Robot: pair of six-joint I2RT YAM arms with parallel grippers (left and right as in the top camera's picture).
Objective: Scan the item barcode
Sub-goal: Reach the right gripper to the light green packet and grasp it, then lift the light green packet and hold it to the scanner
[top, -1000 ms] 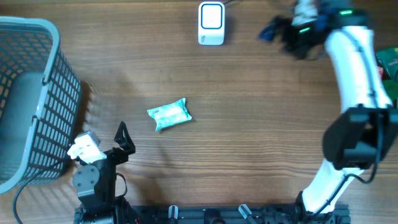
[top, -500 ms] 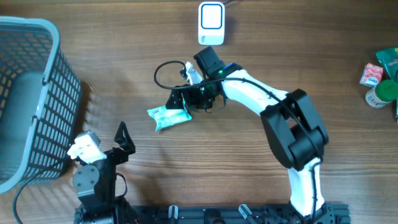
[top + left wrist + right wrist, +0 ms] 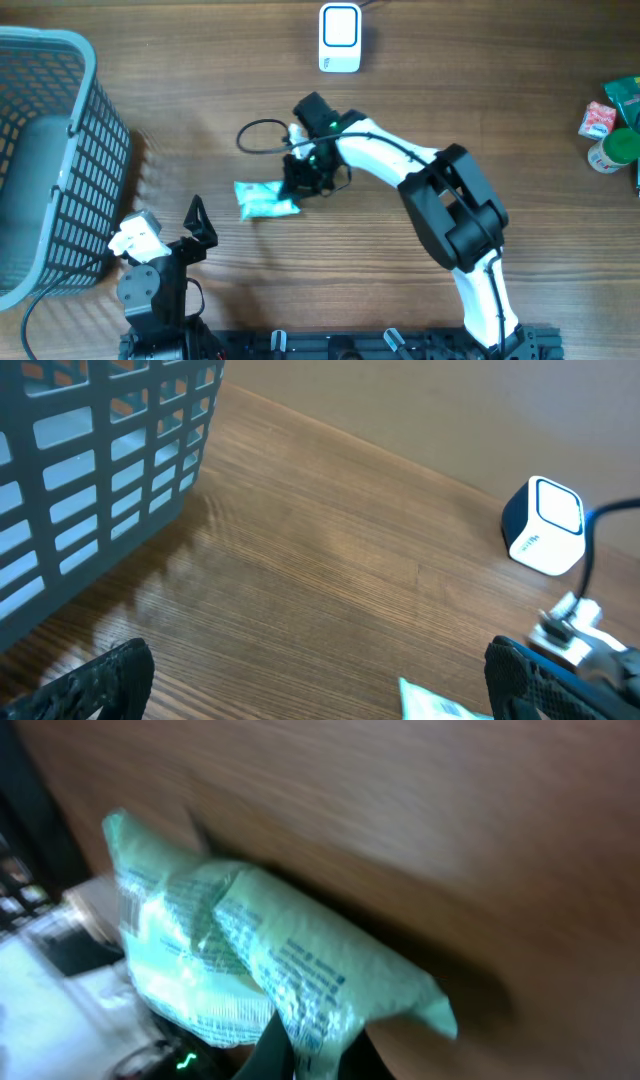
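Bottom left of overhead view: left gripper (image 3: 320, 698) parked near frame edge, jaws spread wide, holding nothing; likely idle for this job. Left of centre: green packet (image 3: 262, 198) on table (image 3: 470, 110). Right gripper (image 3: 302, 178) is on packet's right end, jaws nipped nearly together on thin wrapper, probably to carry it. Top centre: white scanner (image 3: 340, 38), well apart from packet, awaiting barcode.

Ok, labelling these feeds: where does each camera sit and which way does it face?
Overhead: above the table, looking straight down; left arm, right arm show.
Left wrist: low, facing scanner and basket; left gripper's open fingers show.
Right wrist: close over the packet; right gripper pinches it.
Shared: packet in all three; scanner in overhead and left wrist.
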